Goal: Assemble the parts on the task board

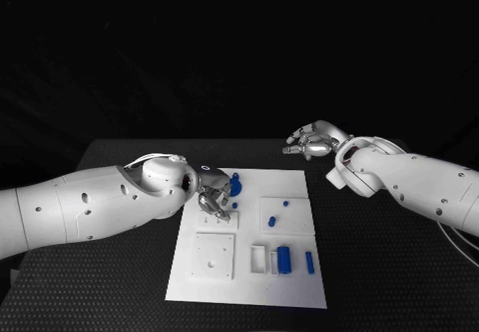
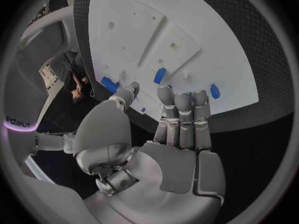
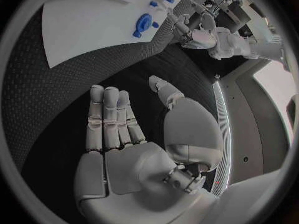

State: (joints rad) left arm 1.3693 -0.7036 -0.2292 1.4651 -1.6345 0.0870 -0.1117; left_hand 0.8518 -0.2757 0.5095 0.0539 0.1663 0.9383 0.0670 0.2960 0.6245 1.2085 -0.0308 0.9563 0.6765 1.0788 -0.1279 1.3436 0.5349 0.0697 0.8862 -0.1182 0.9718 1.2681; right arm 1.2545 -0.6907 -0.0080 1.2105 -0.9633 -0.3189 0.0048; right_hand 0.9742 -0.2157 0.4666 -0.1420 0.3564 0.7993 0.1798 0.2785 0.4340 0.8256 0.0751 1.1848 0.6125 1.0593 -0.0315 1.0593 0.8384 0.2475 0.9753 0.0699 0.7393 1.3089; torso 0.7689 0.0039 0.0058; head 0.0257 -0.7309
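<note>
Task board, a white plate, lies in the middle of the black surface, and the left hand hangs over its far left corner. That hand holds nothing: in the left wrist view its fingers are partly bent and side by side with the thumb apart, all clear of the plate beneath them. Just beyond its fingertips sits a round blue part near the board's far edge, and a small blue peg stands just beside the hand on its inner side. Under the hand lies a small raised white block, and nearer the robot from it a larger white square block with holes in its face.

Further right of the hand, a white square panel carries two small blue parts. Nearer the robot, a narrow white tray lies beside a blue cylinder, and a slim blue bar lies just right of that.

Well off the board's far right corner, the right hand hovers above the bare surface, its fingers partly bent and gripping nothing.
</note>
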